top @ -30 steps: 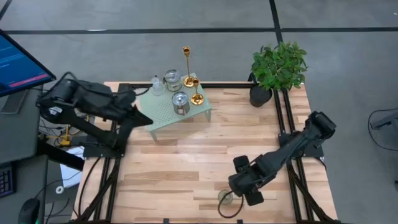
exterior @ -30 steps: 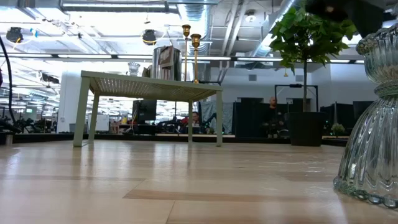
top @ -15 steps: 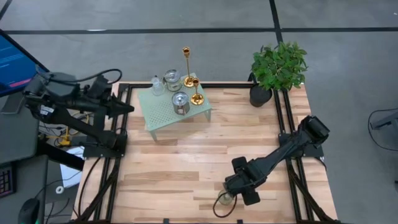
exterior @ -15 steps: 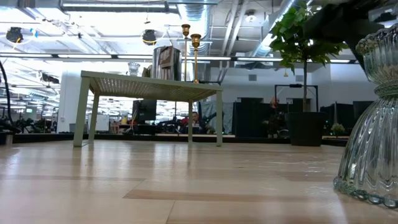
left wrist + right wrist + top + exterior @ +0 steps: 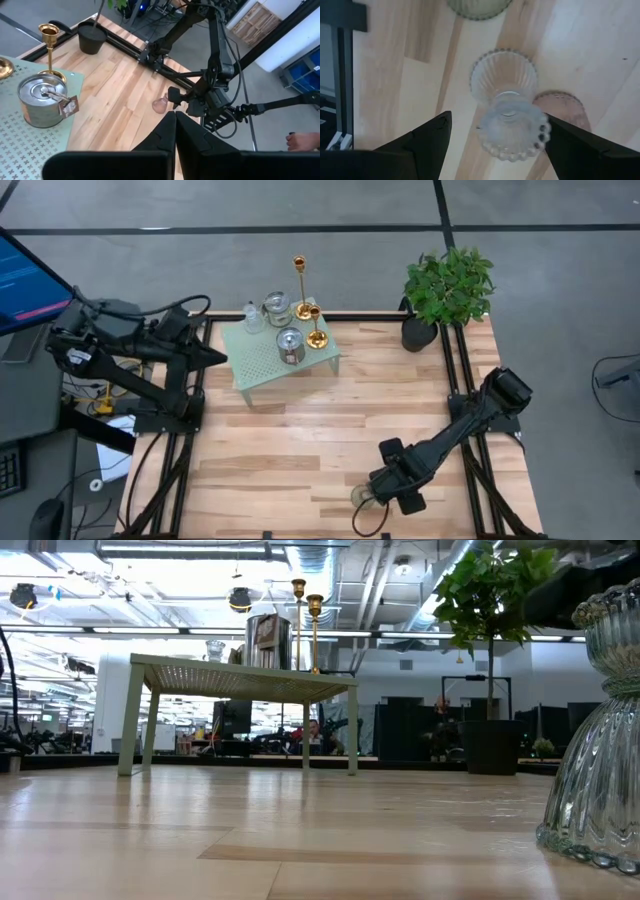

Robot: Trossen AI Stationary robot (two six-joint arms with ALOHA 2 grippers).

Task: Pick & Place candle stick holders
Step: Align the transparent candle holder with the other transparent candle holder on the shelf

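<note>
A clear ribbed glass holder (image 5: pixel 506 107) stands upright on the table near its front edge, beside a pink one (image 5: pixel 565 106) and a greenish one (image 5: pixel 477 6). The greenish one also shows in the high view (image 5: pixel 361 497) and the low view (image 5: pixel 600 740). My right gripper (image 5: pixel 497 120) is open above the clear one, one finger on either side, and I see no touch. My left gripper (image 5: pixel 175 122) is shut and empty, by the left end of the mint-green rack (image 5: pixel 265 360). On the rack stand two gold candlesticks (image 5: pixel 299 268) (image 5: pixel 316 325), a silvery cup (image 5: pixel 290 345) and glass holders (image 5: pixel 276 308).
A potted green plant (image 5: pixel 447 285) stands at the table's far right corner. Black frame rails (image 5: pixel 458 370) run along the table's sides. Bare wood (image 5: pixel 300 440) lies between the rack and the glass holders. A monitor (image 5: pixel 30 280) is off the table's left.
My left gripper has drawn back from over the rack's left corner toward the table's left edge, then come a little way back. My right gripper has shifted slightly toward the near edge, staying over the glass holders. The holders have not moved.
</note>
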